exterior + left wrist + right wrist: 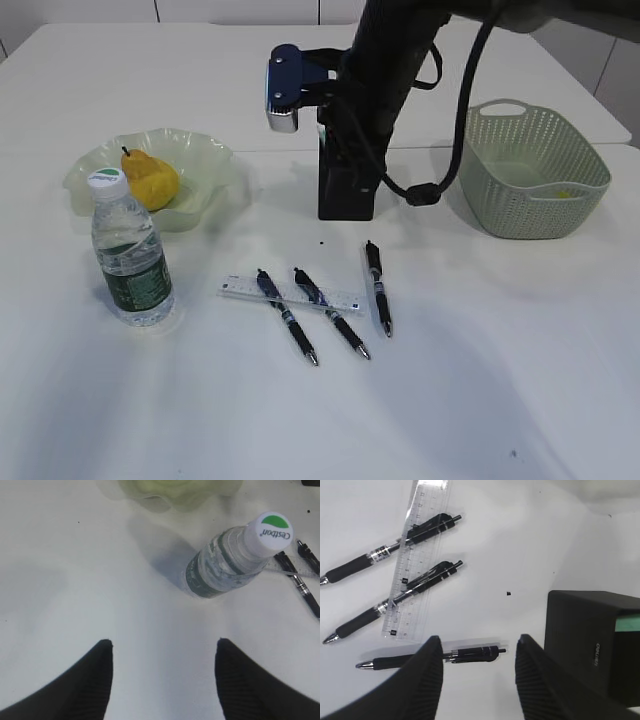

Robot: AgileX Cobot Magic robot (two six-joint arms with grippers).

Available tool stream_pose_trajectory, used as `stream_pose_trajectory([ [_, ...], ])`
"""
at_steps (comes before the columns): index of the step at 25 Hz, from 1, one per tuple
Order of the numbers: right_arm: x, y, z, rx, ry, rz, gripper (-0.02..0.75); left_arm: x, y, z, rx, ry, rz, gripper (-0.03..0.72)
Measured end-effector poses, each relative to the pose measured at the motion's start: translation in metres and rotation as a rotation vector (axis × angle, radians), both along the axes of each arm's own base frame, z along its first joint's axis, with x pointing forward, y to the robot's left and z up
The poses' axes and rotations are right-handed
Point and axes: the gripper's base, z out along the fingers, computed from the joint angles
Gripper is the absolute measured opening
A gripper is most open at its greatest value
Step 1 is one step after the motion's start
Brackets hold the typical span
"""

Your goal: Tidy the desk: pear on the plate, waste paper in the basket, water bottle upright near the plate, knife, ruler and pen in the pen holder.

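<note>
Three black pens (289, 317) and one clear ruler (291, 294) lie on the desk (480, 380), two pens crossing the ruler. One pear (150, 179) sits on the glass plate (215, 165); one water bottle (131, 251) stands upright just beside it. One basket (533, 169) stands at the right. The right wrist and exterior views show a green item inside the pen holder (592, 642). The left gripper (164, 647) and right gripper (479, 645) both hang spread and empty.

Bright, even light fills all three views, and the large plain white counter (480, 380) is nearly washed out. In the exterior view, the small clear ribbed plastic bottle with a white cap (130, 255) casts only a faint shadow. In the left wrist view its soft grey shadow falls toward the upper left. The black claw fingers (427, 680) at both wrist views' lower edges look soft and blurred.
</note>
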Motion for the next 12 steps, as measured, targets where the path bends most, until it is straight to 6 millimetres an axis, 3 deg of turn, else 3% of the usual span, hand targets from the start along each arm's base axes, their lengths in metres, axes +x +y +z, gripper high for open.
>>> stream_pose_trajectory([
  [5,-0.007,0.013,0.000,0.001,0.007,-0.012,0.355,0.000,0.000,0.000,-0.002,0.000,0.000,0.456],
  [12,-0.008,0.014,0.000,-0.003,0.015,-0.093,0.356,0.000,0.000,0.000,-0.001,-0.004,0.001,0.456],
])
